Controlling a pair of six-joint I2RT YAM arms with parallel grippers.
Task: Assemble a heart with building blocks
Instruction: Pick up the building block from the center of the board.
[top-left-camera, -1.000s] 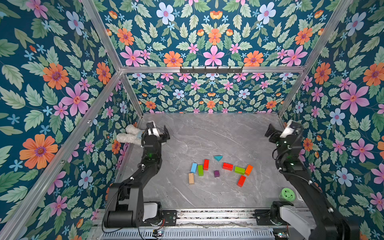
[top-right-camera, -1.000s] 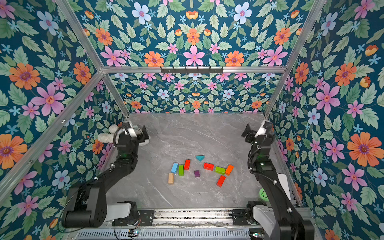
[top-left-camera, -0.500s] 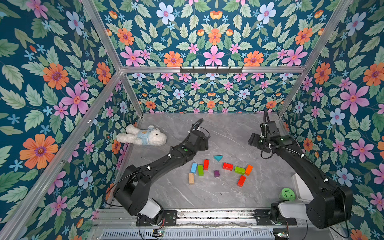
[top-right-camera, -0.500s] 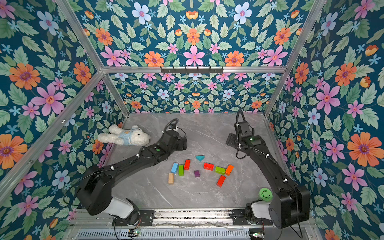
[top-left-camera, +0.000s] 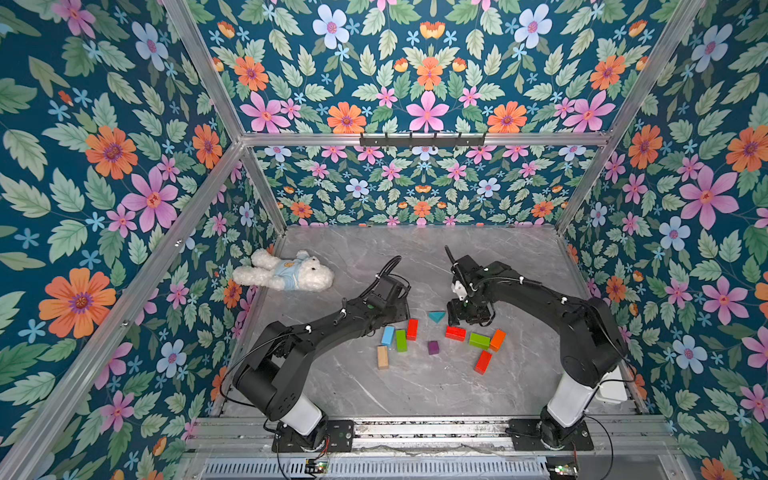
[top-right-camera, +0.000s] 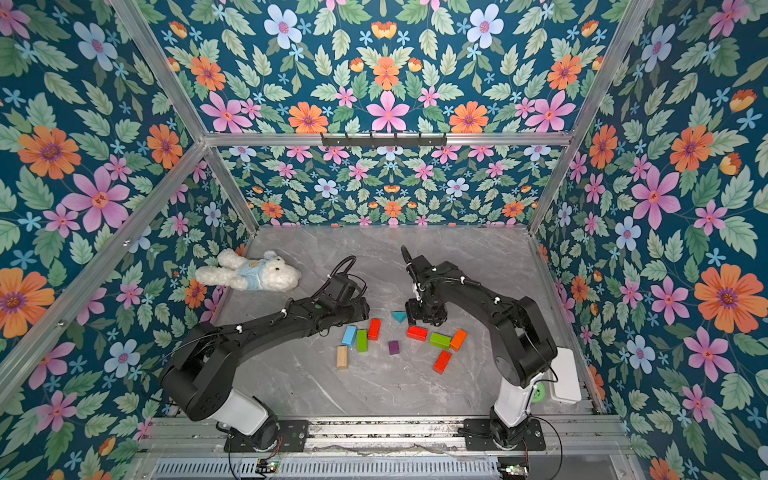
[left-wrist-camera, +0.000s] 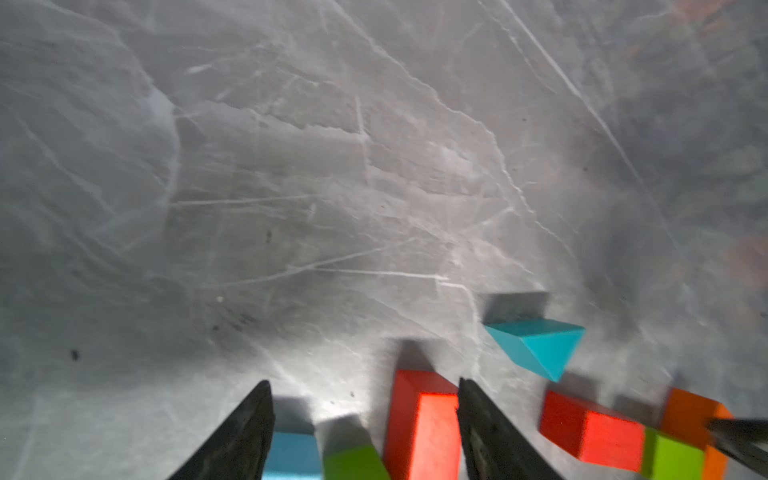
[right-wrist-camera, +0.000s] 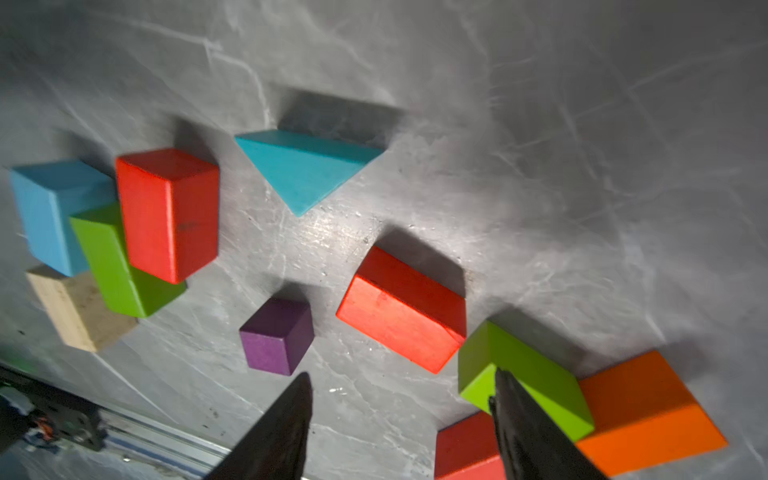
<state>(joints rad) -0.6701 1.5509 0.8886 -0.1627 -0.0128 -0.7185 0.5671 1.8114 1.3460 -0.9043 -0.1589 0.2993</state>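
The building blocks lie loose in mid-table in both top views, not in a heart shape. A teal triangle (top-left-camera: 436, 316) lies farthest back. Left of it are a red bar (top-left-camera: 412, 329), a light blue bar (top-left-camera: 387, 336), a green bar (top-left-camera: 401, 340) and a wood bar (top-left-camera: 382, 356). A purple cube (top-left-camera: 433, 347) sits in the middle. To the right lie red (top-left-camera: 455, 333), green (top-left-camera: 479, 340), orange (top-left-camera: 497, 340) and red (top-left-camera: 483, 362) bars. My left gripper (left-wrist-camera: 365, 386) hovers open over the left group. My right gripper (right-wrist-camera: 403, 374) is open over the right group.
A white plush bear (top-left-camera: 286, 274) lies at the back left by the wall. A green round object (top-right-camera: 539, 392) and a white box (top-right-camera: 565, 376) sit at the front right behind my right arm. Floral walls enclose three sides; a metal rail (top-left-camera: 415, 430) runs along the front.
Both arms have swung from raised poses at the sides down to the blocks in mid-table. Their jaws have narrowed somewhat. No block has moved.
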